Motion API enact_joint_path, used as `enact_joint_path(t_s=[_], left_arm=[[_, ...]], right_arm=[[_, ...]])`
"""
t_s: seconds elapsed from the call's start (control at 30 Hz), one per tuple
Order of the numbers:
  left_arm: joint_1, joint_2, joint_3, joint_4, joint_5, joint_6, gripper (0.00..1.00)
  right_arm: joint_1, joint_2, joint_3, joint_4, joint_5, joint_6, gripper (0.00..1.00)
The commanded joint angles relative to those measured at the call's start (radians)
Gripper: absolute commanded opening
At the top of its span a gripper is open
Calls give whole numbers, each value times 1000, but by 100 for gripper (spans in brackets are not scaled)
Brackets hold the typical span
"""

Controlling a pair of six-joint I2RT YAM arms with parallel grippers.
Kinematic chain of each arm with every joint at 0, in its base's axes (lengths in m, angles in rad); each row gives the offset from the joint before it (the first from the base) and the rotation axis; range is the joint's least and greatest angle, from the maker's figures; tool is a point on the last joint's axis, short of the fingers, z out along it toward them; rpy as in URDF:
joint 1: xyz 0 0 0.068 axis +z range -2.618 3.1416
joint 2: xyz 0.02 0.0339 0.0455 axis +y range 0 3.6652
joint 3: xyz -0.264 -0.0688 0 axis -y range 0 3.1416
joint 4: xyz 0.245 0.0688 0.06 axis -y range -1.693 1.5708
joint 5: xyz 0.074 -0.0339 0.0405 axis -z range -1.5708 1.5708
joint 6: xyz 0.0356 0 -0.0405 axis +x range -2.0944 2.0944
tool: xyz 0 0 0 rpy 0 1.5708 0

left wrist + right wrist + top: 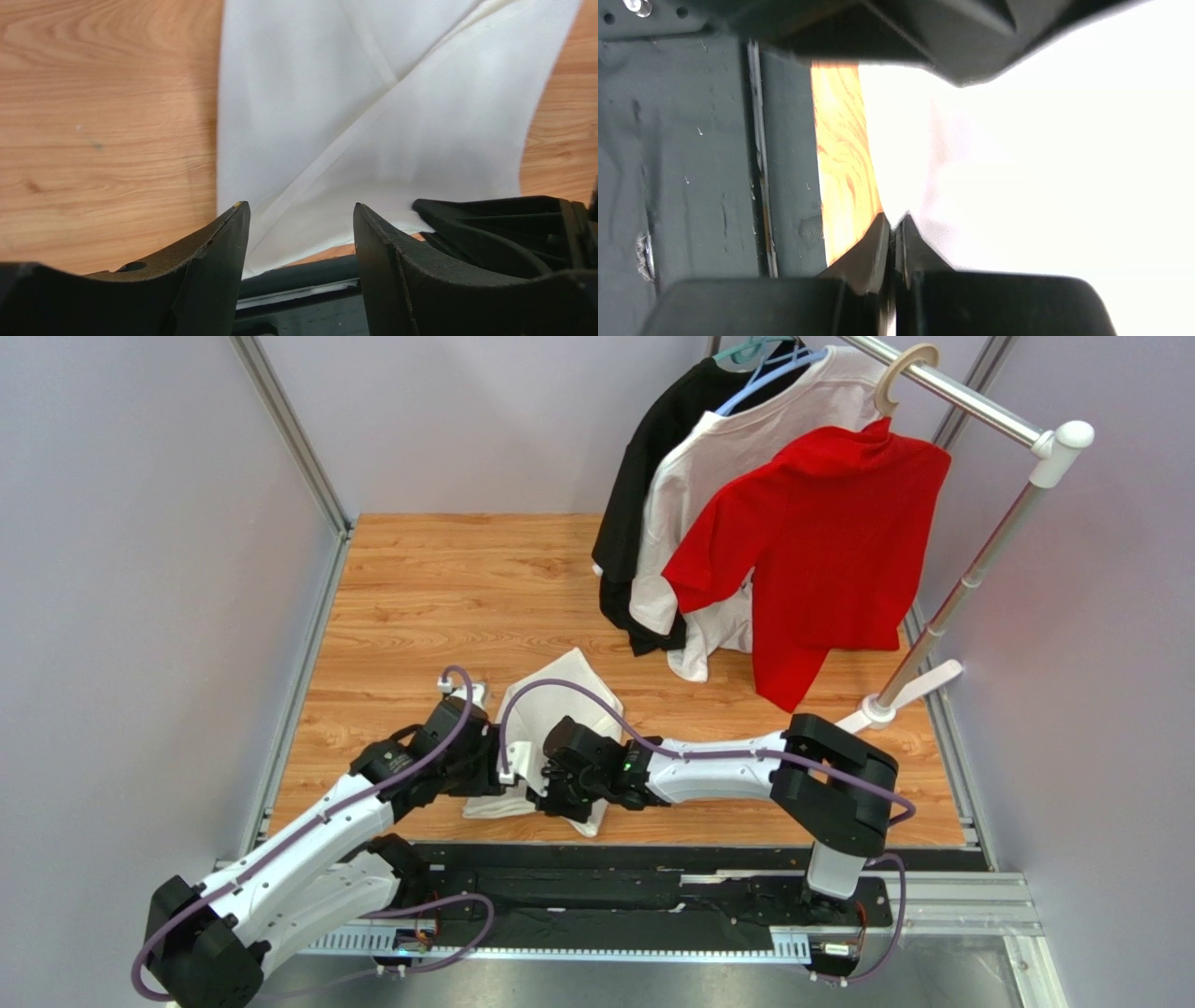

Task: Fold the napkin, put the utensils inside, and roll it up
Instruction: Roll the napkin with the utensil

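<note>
The white napkin [564, 695] lies partly folded on the wooden table near its front edge, between my two grippers. In the left wrist view the napkin [365, 119] shows a diagonal fold line. My left gripper [508, 763] [300, 207] hovers at the cloth's near-left edge, open, with nothing between its fingers. My right gripper [568, 787] [896, 225] is shut, pinching the napkin [1032, 168] at its edge close to the table's front. The utensils are out of view.
A clothes rack [968, 588] stands at the back right with a black, a white and a red shirt [828, 532] hanging low over the table. A black base strip [631, 885] [682, 175] runs along the front edge. Grey walls close both sides.
</note>
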Motion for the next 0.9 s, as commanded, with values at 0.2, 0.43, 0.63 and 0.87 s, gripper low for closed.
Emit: enact_joint_path(t_s=[0.2,0.43,0.63,0.87], left_arm=[[18,-137,51,-17,-135,-87,66],[18,-269,-42,84,-89,-51,66],[18,-406,-160,210,-33,-57,66],[19,-429,-211,331,86,50,66]], right_arm=[[-61,90,-42,-202,-63,91,0],[-119,95,-34,-198,-180,116,0],[-208,94,-20,-202,-349,145,0],[-300,146,27,-250,-491,153,0]])
